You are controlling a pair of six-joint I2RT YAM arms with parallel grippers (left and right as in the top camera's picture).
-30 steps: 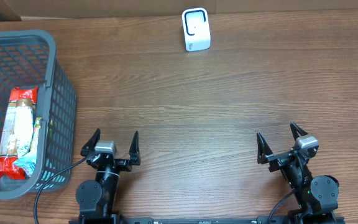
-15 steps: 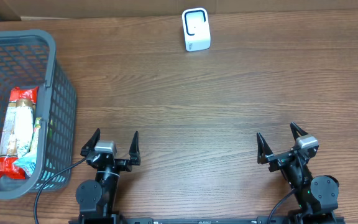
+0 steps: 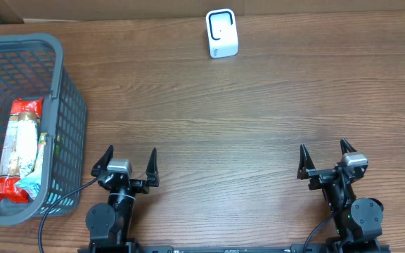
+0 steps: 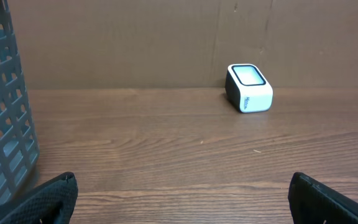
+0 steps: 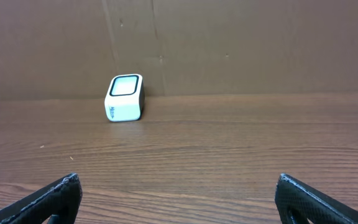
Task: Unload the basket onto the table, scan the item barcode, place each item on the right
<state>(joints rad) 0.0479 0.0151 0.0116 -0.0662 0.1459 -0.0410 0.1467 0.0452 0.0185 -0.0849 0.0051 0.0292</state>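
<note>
Lying lengthwise in the grey mesh basket (image 3: 67,91) at the left edge of the tabletop (image 3: 223,119) is the item to scan, a long snack packet (image 3: 20,144). Its two ends are bright red and its middle is a pale cream band with print too small to read. No barcode can be made out on the side that faces up. A smaller wrapper (image 3: 35,172) in light teal and white rests against the packet's near right side, partly overlapping it. Both sit low inside the basket, whose slatted wall also fills the left edge of the left wrist view.

A white scanner (image 3: 221,33) stands at the far edge of the tabletop, near the middle, well apart from the basket. It is a small rounded block with a dark-rimmed window on its slanted top face, and it sits just in front of a brown cardboard wall (image 4: 135,37). From the left wrist it shows right of centre, from the right wrist left of centre.

The left jaws are spread wide and hold nothing, their dark fingers (image 3: 104,157) pointing away from the near edge, close to the basket's near corner but not touching it. The right jaws are likewise spread wide with nothing between them, their fingers (image 3: 303,160) above bare wood at the near right
</note>
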